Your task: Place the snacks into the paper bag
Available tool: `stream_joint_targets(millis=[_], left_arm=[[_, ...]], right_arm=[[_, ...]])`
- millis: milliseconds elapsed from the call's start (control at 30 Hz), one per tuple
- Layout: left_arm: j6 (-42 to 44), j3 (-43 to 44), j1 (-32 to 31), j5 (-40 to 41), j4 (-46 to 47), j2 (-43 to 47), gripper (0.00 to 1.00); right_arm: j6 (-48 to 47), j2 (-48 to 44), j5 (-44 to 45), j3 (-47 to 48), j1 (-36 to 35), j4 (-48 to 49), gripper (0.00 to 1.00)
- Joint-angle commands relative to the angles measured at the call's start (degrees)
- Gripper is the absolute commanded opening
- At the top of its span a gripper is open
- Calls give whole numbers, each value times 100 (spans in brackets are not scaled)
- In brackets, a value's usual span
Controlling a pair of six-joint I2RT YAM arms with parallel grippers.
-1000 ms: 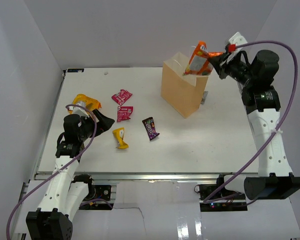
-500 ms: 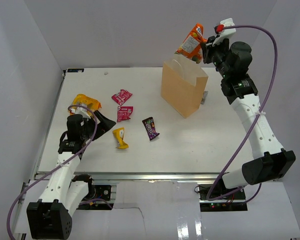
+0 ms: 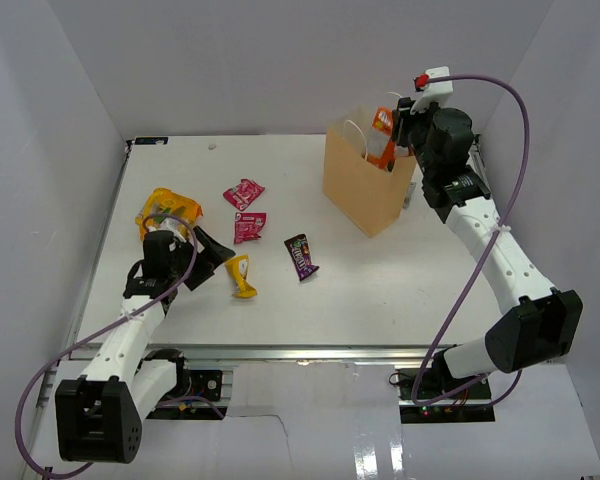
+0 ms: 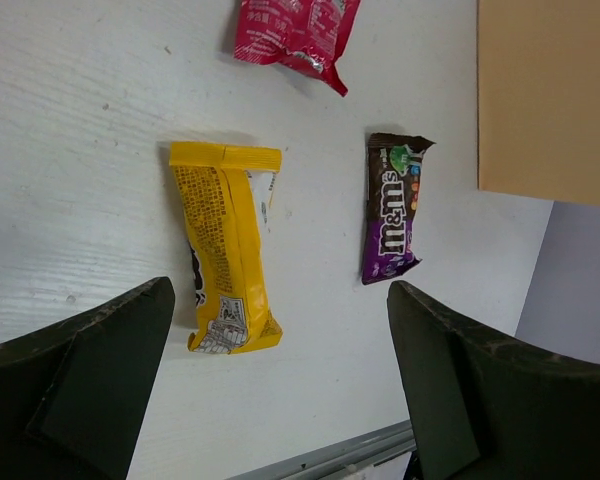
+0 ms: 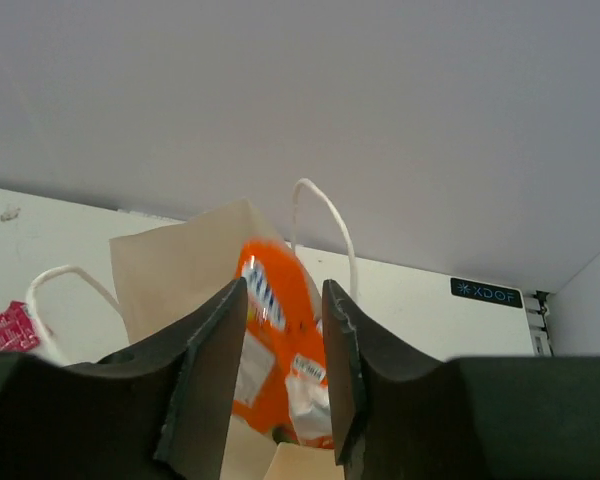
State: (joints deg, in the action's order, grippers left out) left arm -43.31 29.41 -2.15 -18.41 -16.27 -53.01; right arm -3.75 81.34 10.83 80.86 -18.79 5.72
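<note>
A white table (image 3: 380, 290) carries a tan paper bag (image 3: 365, 190) standing upright toward its far right. On the left half lie an orange bag (image 3: 165, 208) near the left edge, two pink packets (image 3: 244, 193) close together, a yellow packet (image 3: 241, 276) nearer the front, and a dark purple bar (image 3: 301, 256) just beside it.

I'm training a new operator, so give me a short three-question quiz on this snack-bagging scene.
1. True or false: the left fingers stand open and hold nothing.
2. The orange bag between the right fingers is: A fully out of sight; B partly inside the paper bag; C lying flat.
3. How many pink packets lie on the table?
Key: 1 true; 2 B; 3 two.
</note>
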Motion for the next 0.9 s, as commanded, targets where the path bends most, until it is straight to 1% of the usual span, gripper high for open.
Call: stream_joint_targets(millis=[0, 67, 167, 267, 300, 333, 367, 400, 433, 467, 500, 567, 633, 667, 700, 767, 800, 867], left_arm=[[-160, -23, -118, 154, 107, -147, 98], [-187, 3, -206, 268, 107, -244, 98], [-239, 65, -338, 496, 11, -464, 98], [-266, 249, -505, 830, -244, -797, 95], [-266, 302, -566, 935, -306, -903, 94], [-266, 415, -628, 1128, -402, -1095, 93], [-292, 477, -742, 1199, -455, -1201, 89], [-301, 539, -812, 1243, -482, -1324, 88], [-301, 601, -874, 1305, -517, -1552, 86], [-318, 723, -1031, 1418, -526, -1667, 84], [-318, 785, -1111, 1489, -526, -1781, 82], [-301, 978, -1357, 1673, -544, -2133, 79], [-292, 1110, -1568, 1753, -622, -2509, 73], [-275, 1294, -1630, 1971, -684, -2651, 71], [-205, 1382, -1683, 1999, -763, -2775, 64], [-178, 1567, -1850, 2104, -851, -2986, 57], [-143, 1611, -1902, 2218, -869, -2995, 50], [-90, 1751, -2008, 2368, -878, -2926, 41]], right_arm=[[23, -347, 113, -96, -11, 642, 45], [14, -417, 33, -140, -11, 607, 56], [-12, -540, -124, -150, -11, 475, 60], [-344, -716, -606, -184, -11, 142, 62], [-572, -855, -1339, -246, -2, 10, 63], [-957, -935, -1660, -307, 33, -113, 64], [-1144, -1023, -2029, -386, 50, -228, 67], [-1337, -1189, -2754, -439, 103, -533, 69], [-1574, -1260, -2988, -570, 103, -667, 73], [-1594, -1348, -3147, -667, 121, -790, 79], [-1620, -1488, -3392, -764, 156, -887, 80], [-1629, -1612, -3491, -1019, 173, -923, 84], [-1568, -1753, -3553, -1255, 278, -941, 84], [-1550, -1814, -3570, -1318, 305, -949, 85], [-1533, -1841, -3588, -1379, 375, -949, 85], [-1524, -1946, -3632, -1502, 437, -976, 85], [-1515, -1981, -3641, -1538, 489, -985, 85], [-1515, -2069, -3641, -1634, 542, -1020, 85]])
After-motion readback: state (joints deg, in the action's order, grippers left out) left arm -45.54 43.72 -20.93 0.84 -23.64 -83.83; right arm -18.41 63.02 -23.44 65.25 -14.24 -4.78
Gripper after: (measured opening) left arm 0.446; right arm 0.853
